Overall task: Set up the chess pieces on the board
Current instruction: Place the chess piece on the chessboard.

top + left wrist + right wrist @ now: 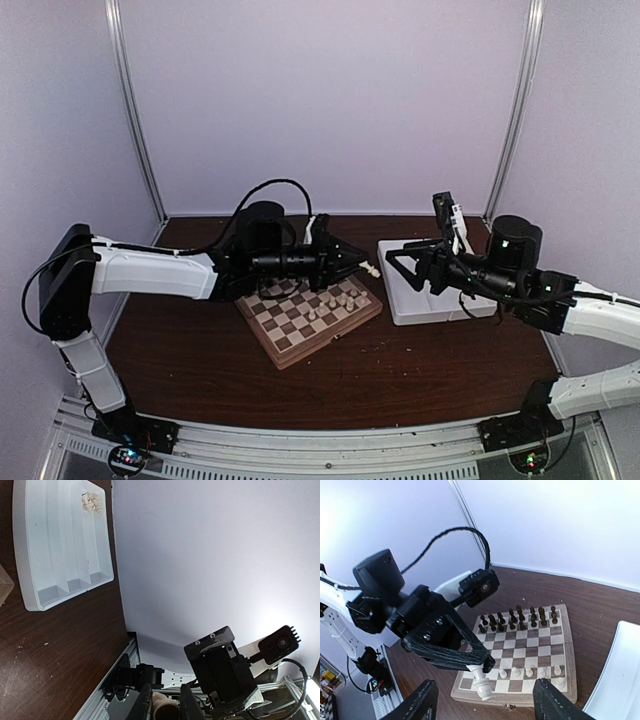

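Left claw (480,669) is pinched narrow on one cream piece (483,686), gripped by one end with the other sticking out about level. The piece is off the surface, about over the edge of the board (571,655) that faces the tray. Left wrist view shows the same piece stuck between its two fingers (144,705).

Right claw (400,265) is wide, its fingers (420,705) far apart with nothing between them. It hangs over the tray's near-left part and points at the board.

The board sits angled on the dark table (200,360), left of the tray and close to it but not touching. Dark pieces (520,617) fill two rows on the side far from the right wrist camera. Cream pieces (529,671) stand upright in a short row on the near side, and one more (561,682) stands in the last row by the corner. Piece types are too small to tell, save for the cream pawns on the board.

The white tray (30,580) is split into long slots with short pockets at one end. A small heap of loose cream pieces (91,501) lies in the outermost long slot, at its far end from the pockets.
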{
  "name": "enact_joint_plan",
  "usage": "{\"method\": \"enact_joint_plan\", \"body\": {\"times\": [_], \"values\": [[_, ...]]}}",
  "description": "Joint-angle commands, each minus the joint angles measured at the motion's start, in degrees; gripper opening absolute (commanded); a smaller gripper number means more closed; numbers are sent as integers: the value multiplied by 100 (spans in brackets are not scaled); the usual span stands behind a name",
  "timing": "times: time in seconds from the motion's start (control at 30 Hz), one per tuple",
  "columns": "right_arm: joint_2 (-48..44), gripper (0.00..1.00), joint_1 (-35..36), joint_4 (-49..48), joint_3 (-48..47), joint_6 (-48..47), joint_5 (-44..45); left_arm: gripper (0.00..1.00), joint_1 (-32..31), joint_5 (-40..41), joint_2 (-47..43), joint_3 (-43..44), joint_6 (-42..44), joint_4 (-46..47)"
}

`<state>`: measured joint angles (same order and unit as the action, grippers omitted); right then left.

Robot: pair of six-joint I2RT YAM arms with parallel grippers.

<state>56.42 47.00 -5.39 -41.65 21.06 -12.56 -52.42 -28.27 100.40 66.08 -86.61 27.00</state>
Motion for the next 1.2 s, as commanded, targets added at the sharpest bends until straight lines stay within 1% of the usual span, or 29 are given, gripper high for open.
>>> {"method": "enact_joint_plan", "body": {"times": [0.0,0.1,0.2,0.3,0.37,0.5,0.67,0.9,1.03,1.1,1.17], "values": [[-40,69,12,-585,-61,763,106,10,83,241,76,189,-555,889],[118,68,-5,-715,-117,1069,43,10,83,304,234,345,-939,1339],[250,67,-51,-1227,-4,1432,-32,10,83,348,356,467,-1234,1767],[462,63,-193,-1539,17,1885,-89,10,83,273,379,632,-1242,1728],[650,60,-334,-1883,45,2187,-379,10,83,269,358,630,-1236,1724],[896,59,-457,-3062,386,2695,-772,10,88,299,294,511,-1252,1758],[1130,56,-478,-3670,472,2961,-1116,10,83,326,278,432,-1304,1892],[1169,44,-484,-3836,527,3046,-1172,10,84,344,286,429,-1315,1924],[1143,42,-497,-4073,651,3132,-1110,10,83,349,282,414,-1332,1931],[1143,34,-509,-4075,645,3160,-1131,10,84,357,279,399,-1358,1963],[1144,31,-521,-4063,639,3190,-1142,10,83,357,280,392,-1367,1974]]}}
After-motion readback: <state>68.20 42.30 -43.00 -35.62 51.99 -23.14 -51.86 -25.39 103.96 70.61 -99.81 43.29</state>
